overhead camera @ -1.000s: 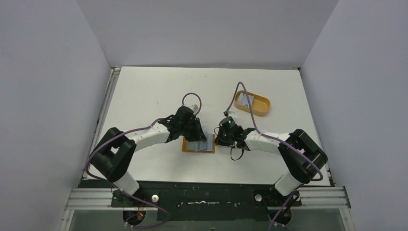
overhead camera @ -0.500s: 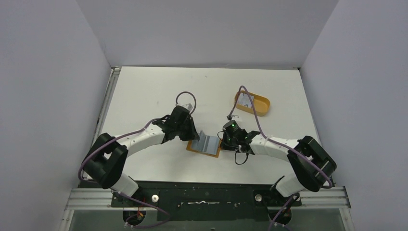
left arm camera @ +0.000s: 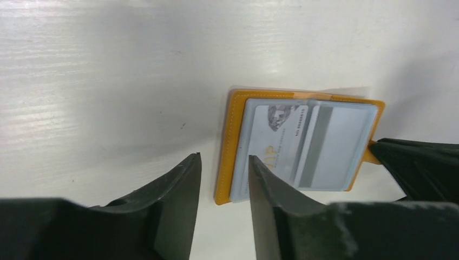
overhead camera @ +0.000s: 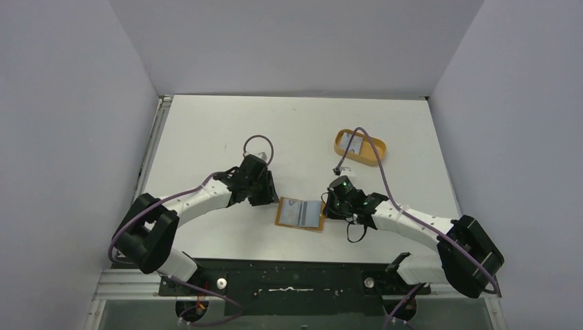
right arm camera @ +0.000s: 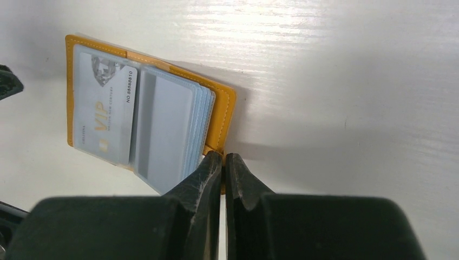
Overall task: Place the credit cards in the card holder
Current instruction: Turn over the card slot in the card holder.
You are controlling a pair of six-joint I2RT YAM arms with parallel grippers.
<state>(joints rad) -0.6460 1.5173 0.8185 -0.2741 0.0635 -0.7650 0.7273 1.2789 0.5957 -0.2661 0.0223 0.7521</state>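
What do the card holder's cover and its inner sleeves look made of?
Card holder cover: matte orange-tan, probably leather or imitation leather; a stitched seam runs along its border. Inner sleeves: thin pale plastic, seemingly translucent and slightly glossy; the VIP card shows through one, and layered edges fan out beside it.

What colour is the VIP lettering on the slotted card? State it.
Gold lettering on a pale grey card; clearest in the right wrist view.

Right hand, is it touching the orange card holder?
Touching. The right wrist view shows the right hand pinched shut on the small orange tab at the card holder edge, with no gap.
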